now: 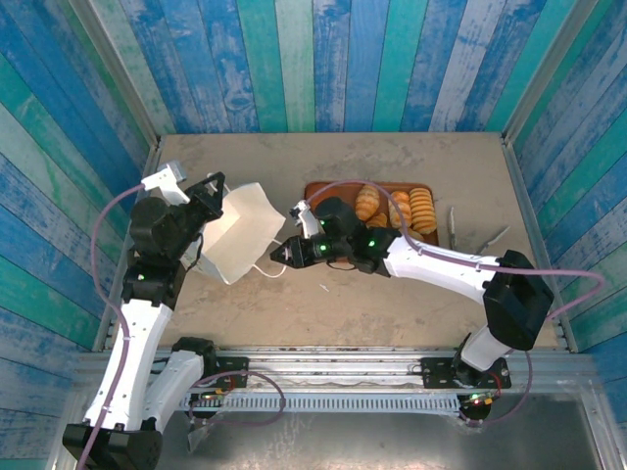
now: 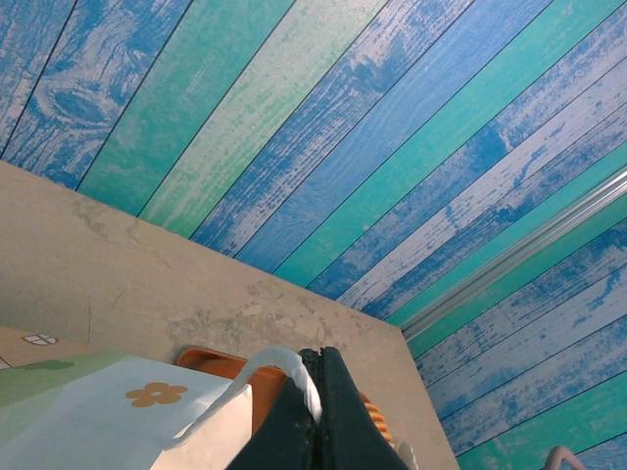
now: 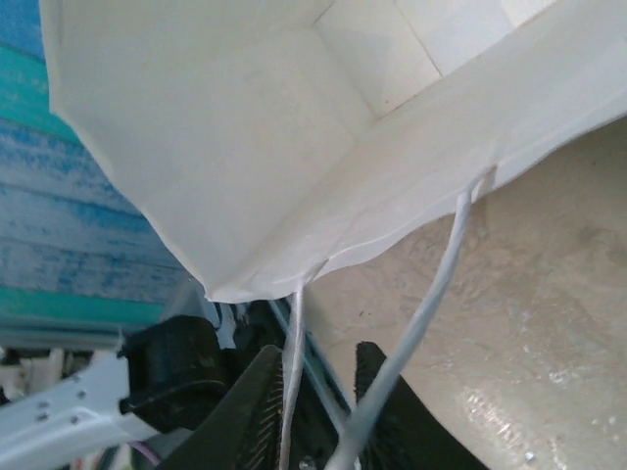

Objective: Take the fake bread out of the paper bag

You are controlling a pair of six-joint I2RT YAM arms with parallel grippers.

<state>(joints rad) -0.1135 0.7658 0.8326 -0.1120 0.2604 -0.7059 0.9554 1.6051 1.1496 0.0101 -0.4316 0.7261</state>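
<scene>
The white paper bag (image 1: 240, 235) hangs tipped above the table, its mouth toward my right gripper (image 1: 282, 253). In the right wrist view the bag's (image 3: 245, 127) white inside shows no bread in the part I see. One loop handle (image 3: 446, 284) runs down between my right gripper's (image 3: 318, 352) fingers, which stand a little apart around it. My left gripper (image 2: 318, 354) is shut on the other loop handle (image 2: 269, 360), at the bag's far left corner (image 1: 217, 188). Several pieces of fake bread (image 1: 397, 208) lie on the brown tray (image 1: 318, 189).
Two pale utensils (image 1: 453, 225) (image 1: 493, 237) lie right of the tray. Blue and green plank walls close in the table on three sides. A metal rail (image 1: 343, 367) runs along the near edge. Bare tabletop (image 1: 372, 304) lies in front of the tray.
</scene>
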